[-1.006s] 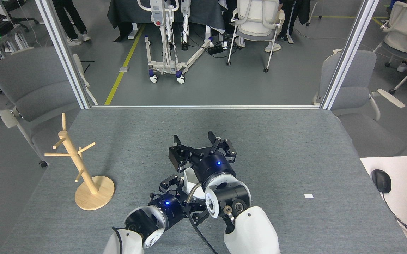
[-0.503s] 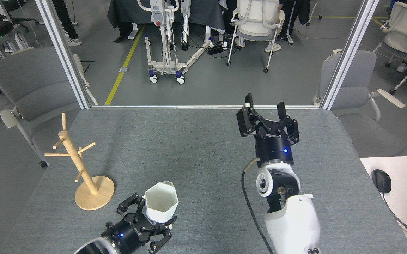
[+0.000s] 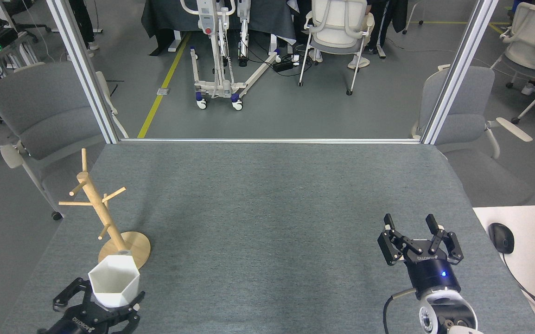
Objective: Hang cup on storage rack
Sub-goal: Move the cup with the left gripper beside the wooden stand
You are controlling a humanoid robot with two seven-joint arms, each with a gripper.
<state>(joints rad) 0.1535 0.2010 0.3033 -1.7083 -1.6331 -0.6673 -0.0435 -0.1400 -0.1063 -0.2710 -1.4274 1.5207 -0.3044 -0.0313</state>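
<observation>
Since the earlier frames, both arms have parted: in the head view the left tool (image 3: 97, 306) has carried the cup (image 3: 113, 280) from mid-bench to the near left corner, while the right tool (image 3: 419, 237) has pulled back toward the near right and now stands empty with its fingers spread apart. The left tool's fingers are closed around the cup's lower body, mouth facing up, the cup held just in front of the round base of the storage rack (image 3: 105, 218) and overlapping its near edge in this view. The rack stands on the bench (image 3: 267, 208) near the left edge, its post leaning and thin pegs sticking out to both sides. The cup's handle is not clearly visible, perhaps a small bit at the far rim. To hang it well, I judge the cup should be lifted above a free peg, turned so the handle loop faces the peg tip, then slid along it slowly; nudging the light rack could tip it.
</observation>
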